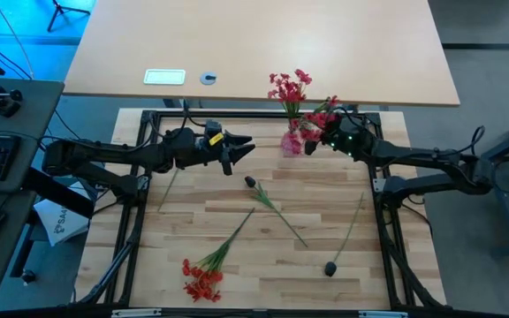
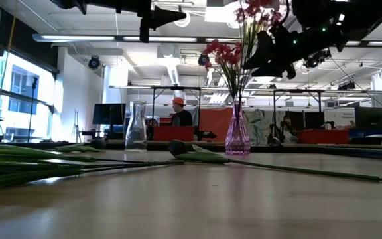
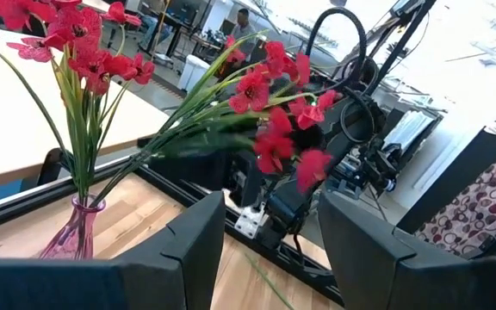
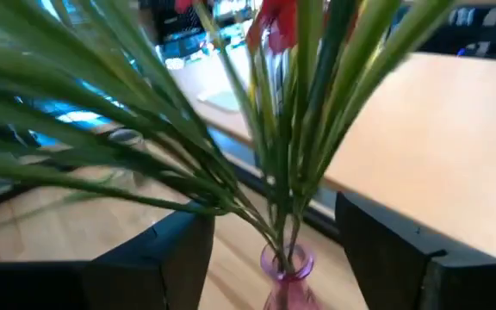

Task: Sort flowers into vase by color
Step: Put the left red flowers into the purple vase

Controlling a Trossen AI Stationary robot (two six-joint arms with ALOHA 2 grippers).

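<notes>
We record the right gripper raised just beside the pink vase at the table's far edge, its fingers closing on a spray of red flowers whose stems slant toward the vase mouth, where another red spray already stands. The left gripper hovers above the table to the vase's left, fingers apart and empty; on the wooden table we list one red spray near the front edge and two dark buds on thin stems, well apart from the vase
</notes>
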